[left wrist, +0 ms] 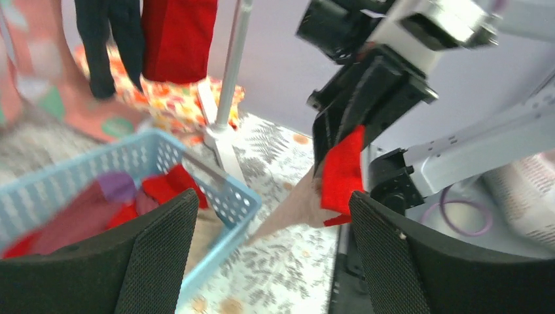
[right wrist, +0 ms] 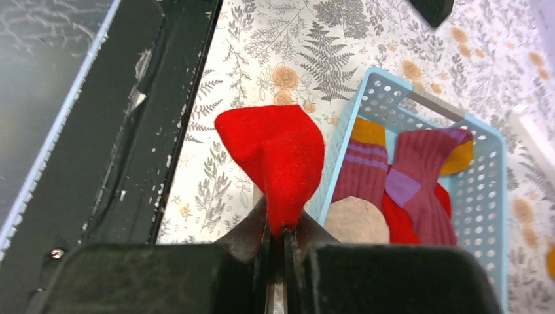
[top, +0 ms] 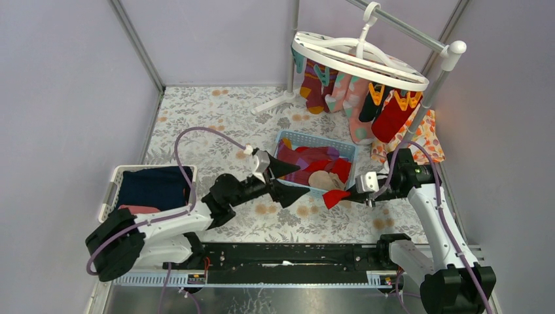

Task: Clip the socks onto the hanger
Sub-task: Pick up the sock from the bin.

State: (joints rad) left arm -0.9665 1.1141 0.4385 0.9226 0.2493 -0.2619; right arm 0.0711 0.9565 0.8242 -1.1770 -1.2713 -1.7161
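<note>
Socks (top: 315, 163) in red, maroon and beige lie heaped in a light-blue basket (top: 314, 135) on the floral tabletop (top: 216, 118). One red sock (right wrist: 275, 157) is outside the basket. The right gripper (right wrist: 276, 252) has its jaws pressed together on that sock's lower end, so the fabric rises above them as a rounded flap just beside the basket's near edge. Seen from above, the red sock sits between the two arms, over the tabletop. The left gripper (top: 302, 181) faces it from the left with its jaws spread wide and nothing between them. Its own camera shows the red sock beyond the gap. The hanger (top: 360, 59), a white oval ring, hangs by its hook from the grey rack pole (top: 399, 26) at the far right. Several hung socks (top: 357, 104) in maroon, pink, black and red dangle from its orange and teal clips (top: 407, 99). A white basket (top: 112, 190) holding navy and pink cloth stands at the left.
</note>
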